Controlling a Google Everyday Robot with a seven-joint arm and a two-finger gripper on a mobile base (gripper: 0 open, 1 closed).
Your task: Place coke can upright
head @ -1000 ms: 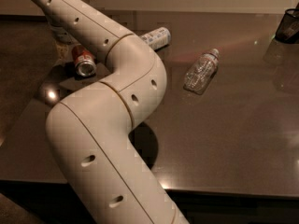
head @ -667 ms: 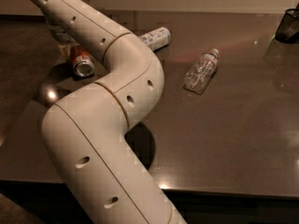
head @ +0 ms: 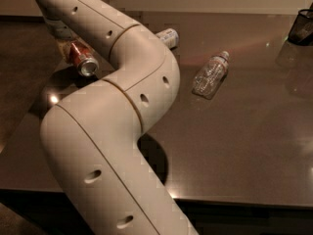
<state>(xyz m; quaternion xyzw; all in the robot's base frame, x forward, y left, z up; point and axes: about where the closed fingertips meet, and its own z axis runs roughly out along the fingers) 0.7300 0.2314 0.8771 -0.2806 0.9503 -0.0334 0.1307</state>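
The coke can (head: 82, 61) is red with a silver end. It sits tilted at the far left of the dark table (head: 244, 146), silver end facing down and towards the camera. My gripper (head: 66, 45) is at the upper left, at the end of the big white arm (head: 122, 97), and is shut on the can's upper part. The can hangs slightly above the tabletop, over its own shadow. The arm hides part of the gripper and the table behind it.
A clear plastic bottle (head: 210, 75) lies on its side right of centre. A white-labelled container (head: 167, 37) lies behind the arm's elbow. A black mesh holder (head: 301, 27) stands at the far right corner. The table's front edge runs along the bottom.
The can and gripper have shifted slightly up and to the left together. The arm's elbow has swung a little. The bottles have not moved.
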